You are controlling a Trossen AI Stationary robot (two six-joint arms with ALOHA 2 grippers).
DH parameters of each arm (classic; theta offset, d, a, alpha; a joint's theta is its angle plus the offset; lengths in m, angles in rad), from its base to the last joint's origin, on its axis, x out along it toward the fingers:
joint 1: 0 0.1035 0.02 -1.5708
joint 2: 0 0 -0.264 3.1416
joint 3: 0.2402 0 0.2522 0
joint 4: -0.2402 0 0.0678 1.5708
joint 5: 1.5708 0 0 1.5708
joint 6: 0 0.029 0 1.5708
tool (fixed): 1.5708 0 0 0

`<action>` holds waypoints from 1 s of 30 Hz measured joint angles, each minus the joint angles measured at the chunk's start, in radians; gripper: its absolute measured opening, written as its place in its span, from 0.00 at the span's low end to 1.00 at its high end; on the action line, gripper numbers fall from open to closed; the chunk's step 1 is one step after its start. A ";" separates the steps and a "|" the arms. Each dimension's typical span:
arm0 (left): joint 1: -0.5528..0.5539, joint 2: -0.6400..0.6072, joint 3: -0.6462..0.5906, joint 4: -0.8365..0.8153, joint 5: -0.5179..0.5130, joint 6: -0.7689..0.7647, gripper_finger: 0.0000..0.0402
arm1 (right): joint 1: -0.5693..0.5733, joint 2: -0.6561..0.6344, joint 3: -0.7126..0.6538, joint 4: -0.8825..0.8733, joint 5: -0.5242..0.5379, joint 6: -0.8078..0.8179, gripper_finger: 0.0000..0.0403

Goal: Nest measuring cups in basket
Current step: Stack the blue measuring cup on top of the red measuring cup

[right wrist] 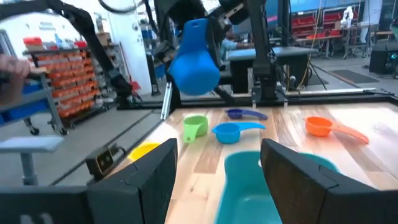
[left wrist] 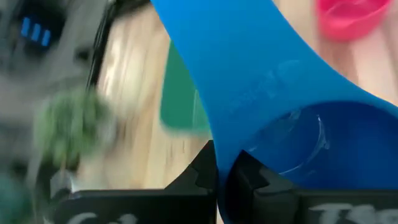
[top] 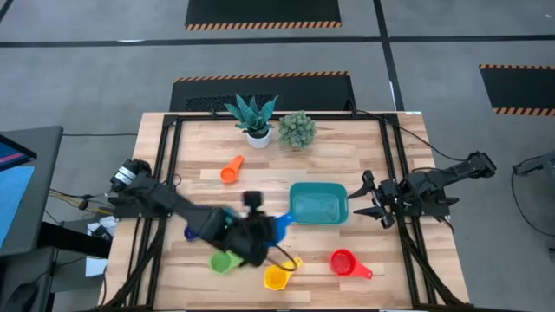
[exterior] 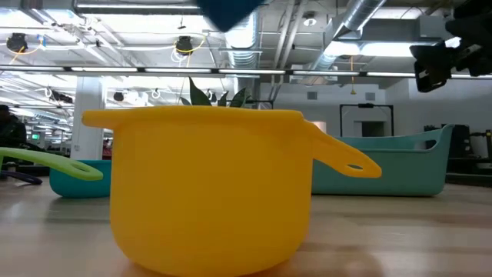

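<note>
The left tool point(left wrist: 217, 180) is closed on the rim of a blue measuring cup point(right wrist: 194, 59) and holds it lifted clear of the worktop point(top: 364, 165). Just below this tool, toward the worktop's front edge, stand the green measuring cup point(top: 224, 261) and the yellow measuring cup point(top: 277, 276). The orange measuring cup point(top: 231, 170) lies beyond the tool, toward the two white-potted plants point(top: 253, 119). The teal basket point(top: 318, 204) sits between the left tool and the right tool point(top: 371, 198), just beside the lifted cup. The red measuring cup point(top: 344, 262) lies near the front edge, nearer the right tool. The right tool waits at the basket's right side, fingers point(right wrist: 146, 177) spread wide and empty.
</note>
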 joint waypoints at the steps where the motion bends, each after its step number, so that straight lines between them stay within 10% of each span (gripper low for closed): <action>1: 0.024 0.000 0.000 0.051 0.036 0.092 0.00 | 0.000 0.000 0.000 -0.001 -0.001 0.001 0.63; 16: 0.230 0.194 0.002 0.631 0.508 0.767 0.00 | 0.000 0.002 0.000 0.003 -0.003 0.002 0.63; 30: 0.196 0.341 0.048 0.565 0.567 0.678 0.00 | 0.000 0.001 0.001 -0.075 -0.006 0.047 0.63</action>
